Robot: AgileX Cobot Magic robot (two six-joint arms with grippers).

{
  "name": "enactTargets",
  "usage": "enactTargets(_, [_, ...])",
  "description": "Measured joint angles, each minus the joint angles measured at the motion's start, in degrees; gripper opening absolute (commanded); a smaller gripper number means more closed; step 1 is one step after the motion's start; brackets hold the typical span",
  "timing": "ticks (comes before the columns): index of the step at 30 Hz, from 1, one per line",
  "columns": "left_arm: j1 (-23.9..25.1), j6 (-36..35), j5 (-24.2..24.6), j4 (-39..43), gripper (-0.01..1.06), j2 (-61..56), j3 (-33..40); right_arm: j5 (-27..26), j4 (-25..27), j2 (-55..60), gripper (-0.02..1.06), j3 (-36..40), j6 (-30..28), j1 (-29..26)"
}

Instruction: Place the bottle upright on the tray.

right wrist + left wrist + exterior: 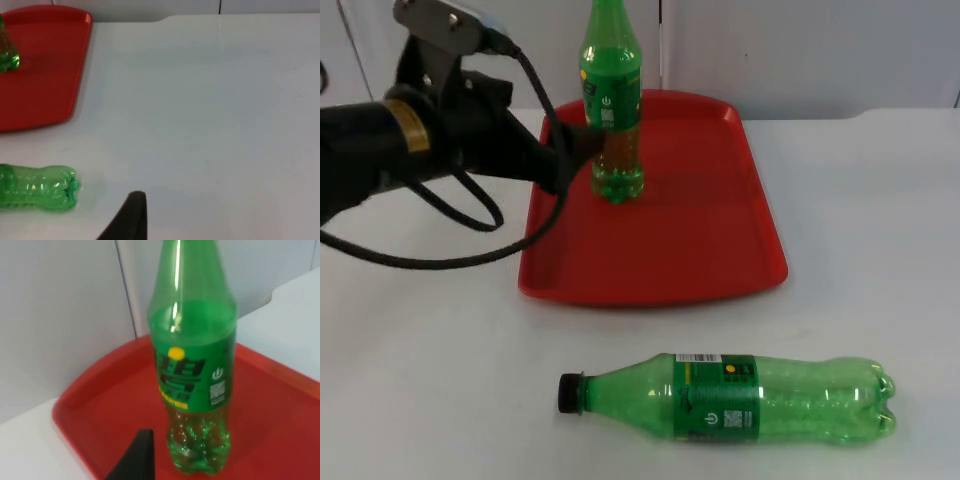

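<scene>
White desk (880, 230) running back to a grey partition wall (820, 50), and on it we count one red tray (700, 250) and two green bottles. One bottle stands upright (611, 110) on the tray, toward its far left part, base flat on the red surface, neck rising in front of the wall; the left wrist view has it close up, green label with a yellow dot facing the camera, the clear lower part showing the tray's red through it. The second, a lying bottle (740, 397), rests on its side on the bare desk in front of the tray and well apart from it, black cap pointing to the picture's left in the top view, its lobed base to the right. The right wrist view picks up that lobed base end on the white surface, with the tray's corner and the foot of the standing bottle beyond it. Now the arms: one left arm reaches in from the upper left, and the left gripper (588, 143) sits right at the standing bottle's label, just beside or against it; whether its fingers pinch the bottle or are spread I cannot tell from here. The right gripper (131, 220) hangs over open desk near the lying bottle, its opening impossible to judge.
</scene>
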Motion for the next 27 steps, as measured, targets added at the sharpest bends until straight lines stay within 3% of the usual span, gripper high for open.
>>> enactTargets(3, [0.0, -0.62, 3.38, 0.0, 1.05, -4.36, 1.53, 0.0, 0.0, 0.0, 1.05, 0.0, 0.0, 0.0])
enactTargets(6, [0.0, -6.31, 14.92, 0.2, 1.05, -12.99, 1.92, 0.0, 0.0, 0.0, 1.05, 0.0, 0.0, 0.0])
enactTargets(8, [0.0, -8.34, 19.84, 0.24, 1.05, -16.82, 1.92, 0.0, 0.0, 0.0, 1.05, 0.0, 0.0, 0.0])
enactTargets(9, [0.0, -8.34, 19.84, 0.24, 1.05, -16.82, 1.92, 0.0, 0.0, 0.0, 1.05, 0.0, 0.0, 0.0])
enactTargets(12, [0.0, -11.03, 28.77, 0.24, 1.05, -24.83, 1.92, 0.0, 0.0, 0.0, 1.05, 0.0, 0.0, 0.0])
enactTargets(13, [0.0, -11.03, 28.77, 0.24, 1.05, -24.83, 1.92, 0.0, 0.0, 0.0, 1.05, 0.0, 0.0, 0.0])
enactTargets(18, [0.0, -19.08, 37.88, 0.24, 1.05, -36.11, 2.04, 0.0, 0.0, 0.0, 1.05, 0.0, 0.0, 0.0])
enactTargets(24, [0.0, -22.45, 43.32, 0.24, 1.05, -43.83, 2.04, 0.0, 0.0, 0.0, 1.05, 0.0, 0.0, 0.0])
enactTargets(27, [0.0, -23.19, 49.83, -1.19, 1.05, -49.72, 2.04, 0.0, 0.0, 0.0, 1.05, 0.0, 0.0, 0.0])
